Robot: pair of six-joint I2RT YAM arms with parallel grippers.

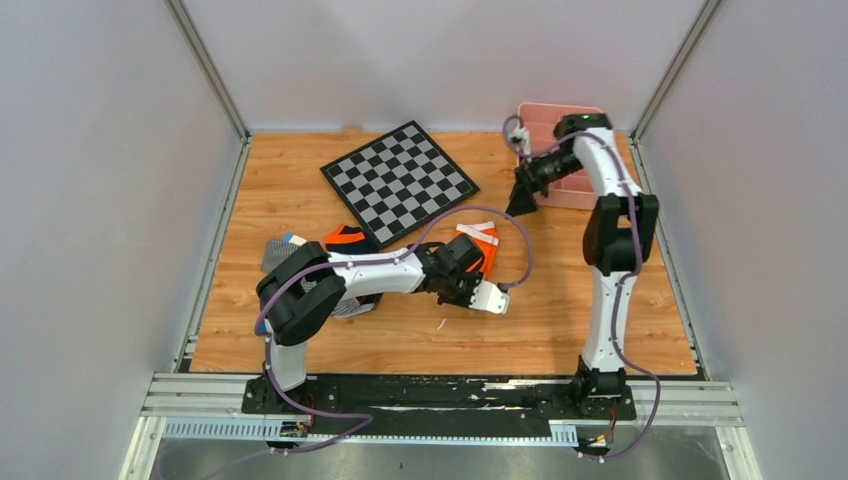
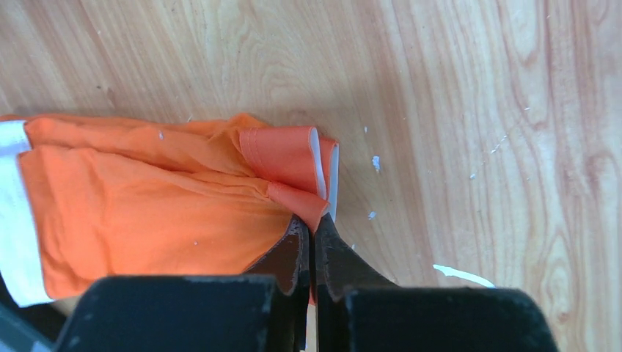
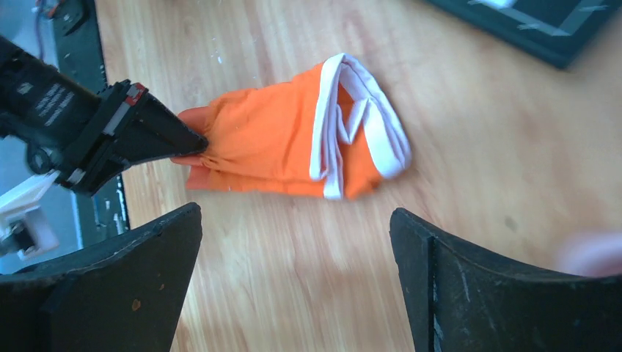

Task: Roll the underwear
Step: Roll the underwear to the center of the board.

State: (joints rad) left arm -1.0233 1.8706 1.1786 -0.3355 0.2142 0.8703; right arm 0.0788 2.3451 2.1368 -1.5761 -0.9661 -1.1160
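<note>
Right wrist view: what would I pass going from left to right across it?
Left tool pinching the cloth → orange underwear → its white trim → dark board at the top right corner.

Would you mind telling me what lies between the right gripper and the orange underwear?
Only bare wooden table: in the right wrist view, nothing sits between the open right gripper and the underwear.
</note>
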